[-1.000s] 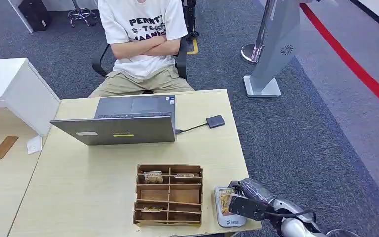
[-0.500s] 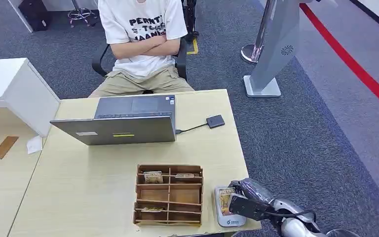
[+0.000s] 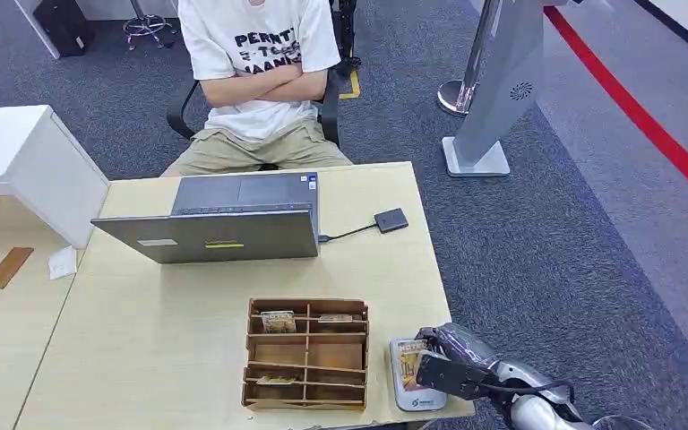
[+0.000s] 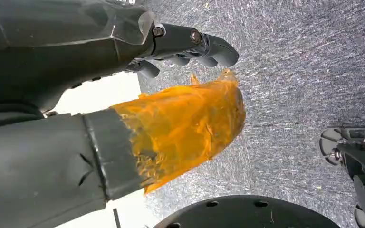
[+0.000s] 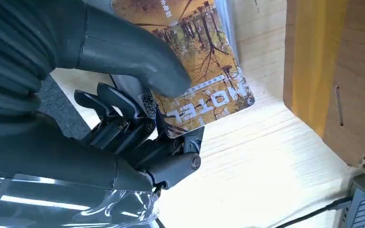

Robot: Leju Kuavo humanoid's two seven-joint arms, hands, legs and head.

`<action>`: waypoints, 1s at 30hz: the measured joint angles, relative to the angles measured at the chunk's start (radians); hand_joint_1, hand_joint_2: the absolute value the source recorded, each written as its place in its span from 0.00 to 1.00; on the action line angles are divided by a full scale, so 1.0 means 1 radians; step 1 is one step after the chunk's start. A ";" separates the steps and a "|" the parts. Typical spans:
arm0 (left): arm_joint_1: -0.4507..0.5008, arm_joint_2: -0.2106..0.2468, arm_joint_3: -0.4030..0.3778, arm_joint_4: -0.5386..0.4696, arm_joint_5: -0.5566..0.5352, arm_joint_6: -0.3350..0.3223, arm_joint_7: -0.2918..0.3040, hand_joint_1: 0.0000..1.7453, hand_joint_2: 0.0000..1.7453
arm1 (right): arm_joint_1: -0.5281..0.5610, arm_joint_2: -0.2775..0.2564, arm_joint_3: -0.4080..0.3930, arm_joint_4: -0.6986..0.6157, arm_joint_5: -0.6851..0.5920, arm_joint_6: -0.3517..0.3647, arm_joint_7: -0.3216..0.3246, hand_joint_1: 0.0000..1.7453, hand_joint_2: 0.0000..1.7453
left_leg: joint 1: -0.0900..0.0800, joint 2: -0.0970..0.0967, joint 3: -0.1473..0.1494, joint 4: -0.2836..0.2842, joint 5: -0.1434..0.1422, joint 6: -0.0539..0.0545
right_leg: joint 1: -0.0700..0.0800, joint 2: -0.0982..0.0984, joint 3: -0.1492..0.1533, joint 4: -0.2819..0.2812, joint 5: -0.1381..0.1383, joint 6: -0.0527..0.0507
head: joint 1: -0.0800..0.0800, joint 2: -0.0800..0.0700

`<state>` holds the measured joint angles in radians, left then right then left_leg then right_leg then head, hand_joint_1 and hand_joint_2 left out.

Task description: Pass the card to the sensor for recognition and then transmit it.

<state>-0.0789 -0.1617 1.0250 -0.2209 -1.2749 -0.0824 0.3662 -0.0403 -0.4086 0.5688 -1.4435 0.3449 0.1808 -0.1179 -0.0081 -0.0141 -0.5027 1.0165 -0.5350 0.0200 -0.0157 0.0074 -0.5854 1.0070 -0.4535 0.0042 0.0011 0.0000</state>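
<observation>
Orange and brown, printed with autumn trees and the word HOTEL, the card [image 5: 204, 66] lies over the white sensor [image 3: 415, 399] at the table's [image 3: 143, 340] near right corner, pinched between the right hand's [image 3: 452, 363] thumb and fingers [image 5: 123, 118]. Best to hold it flat and steady until read, I judge. The left hand [image 4: 123, 95] holds nothing, fingers loosely apart.

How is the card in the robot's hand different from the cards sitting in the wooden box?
The card is pinched in the right hand just right of the wooden box; the box cards rest loose in its compartments. The held one faces up over the white sensor pad, showing an autumn-tree picture and the word HOTEL; the box cards stand partly hidden by dividers. Both look brownish-orange.
</observation>
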 joint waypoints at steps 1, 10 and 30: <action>0.000 0.000 0.000 0.000 -0.001 0.000 0.000 0.00 0.00 | 0.000 0.000 0.000 0.000 0.000 0.001 0.000 1.00 1.00 | 0.000 0.000 0.000 0.000 0.000 0.000 | 0.000 0.000 0.000 0.000 0.000 0.000 | 0.000 0.000; 0.000 0.000 0.000 0.000 -0.004 0.000 0.002 0.00 0.00 | -0.001 0.000 -0.003 0.005 -0.001 0.007 -0.001 1.00 1.00 | 0.000 0.000 0.000 0.000 0.000 0.000 | 0.000 0.000 0.000 0.000 0.000 0.000 | 0.000 0.000; 0.000 0.001 -0.002 0.000 -0.007 0.000 0.003 0.00 0.00 | 0.000 0.000 -0.003 0.006 -0.001 0.007 -0.001 1.00 1.00 | 0.000 0.000 0.000 0.000 0.000 0.000 | 0.000 0.000 0.000 0.000 0.000 0.000 | 0.000 0.000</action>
<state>-0.0789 -0.1606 1.0235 -0.2209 -1.2821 -0.0824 0.3693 -0.0407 -0.4086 0.5657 -1.4374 0.3437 0.1881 -0.1190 -0.0081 -0.0141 -0.5023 1.0165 -0.5351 0.0200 -0.0157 0.0074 -0.5851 1.0069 -0.4535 0.0042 0.0011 0.0000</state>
